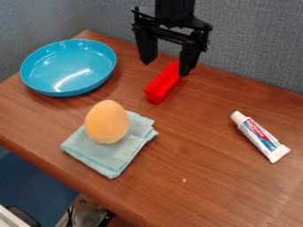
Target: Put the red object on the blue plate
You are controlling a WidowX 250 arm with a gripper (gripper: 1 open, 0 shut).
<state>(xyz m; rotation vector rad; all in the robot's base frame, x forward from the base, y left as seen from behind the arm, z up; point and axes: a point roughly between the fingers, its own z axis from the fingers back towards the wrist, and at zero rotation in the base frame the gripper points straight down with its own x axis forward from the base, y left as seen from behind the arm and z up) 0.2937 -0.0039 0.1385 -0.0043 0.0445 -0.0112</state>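
The red object is a small elongated block lying on the wooden table, right of the blue plate. The blue plate is round, glossy turquoise, empty, and sits at the table's far left. My black gripper hangs just above and behind the far end of the red block. Its fingers are spread wide, one on each side, and hold nothing.
An orange egg-shaped object rests on a pale teal folded cloth at the front centre. A white toothpaste tube lies at the right. The table's front edge runs diagonally at the lower left.
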